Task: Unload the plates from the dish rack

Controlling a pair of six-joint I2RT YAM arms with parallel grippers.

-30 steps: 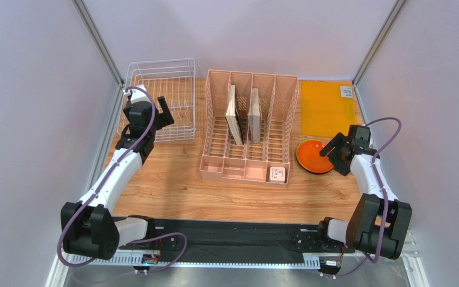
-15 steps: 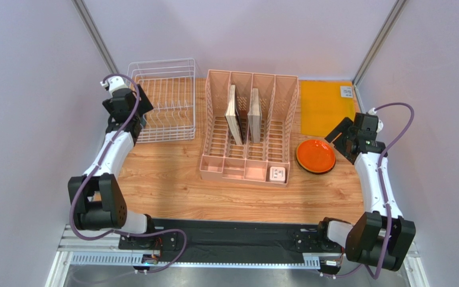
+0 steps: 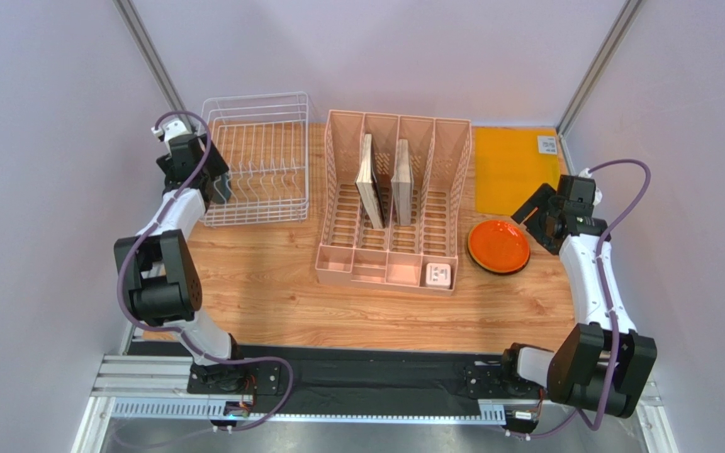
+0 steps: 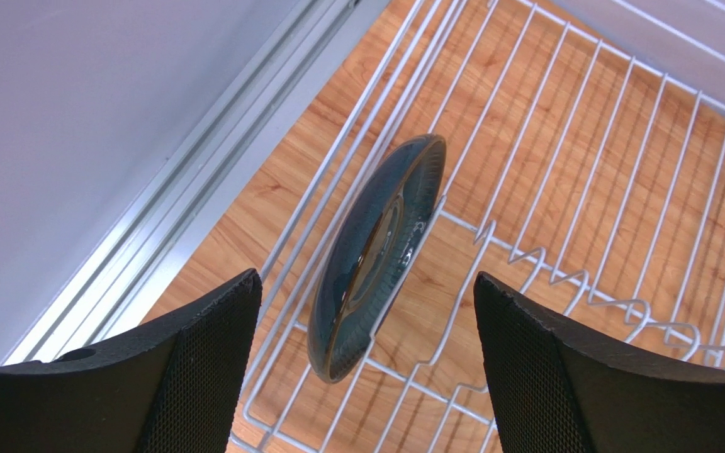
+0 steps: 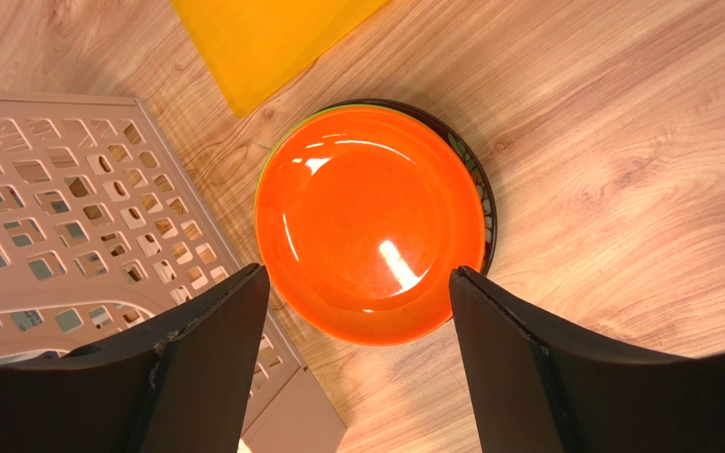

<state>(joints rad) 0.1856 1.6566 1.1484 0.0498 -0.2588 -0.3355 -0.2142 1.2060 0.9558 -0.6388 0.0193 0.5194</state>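
The dark slate blue plate (image 4: 376, 257) stands on edge at the left side of the white wire dish rack (image 4: 565, 189), which sits at the back left of the table (image 3: 255, 98). My left gripper (image 4: 364, 288) is open just above the plate, one finger on each side, not touching it; in the top view it (image 3: 215, 184) hangs over the rack's left side. The orange plate (image 5: 371, 222) tops a stack on the table (image 3: 499, 245); a green rim and a dark plate's rim (image 5: 478, 184) show under it. My right gripper (image 5: 357, 276) is open and empty above the stack (image 3: 538, 217).
A pink slotted organiser (image 3: 395, 203) holding two beige boards stands mid-table, close to the left of the plate stack (image 5: 73, 217). A yellow mat (image 3: 513, 170) lies at the back right. The left wall rail (image 4: 196, 217) runs close beside the rack.
My left arm has swung from over the rack's front to its left side, over the blue plate. My right gripper has drawn back and up from the orange plate.
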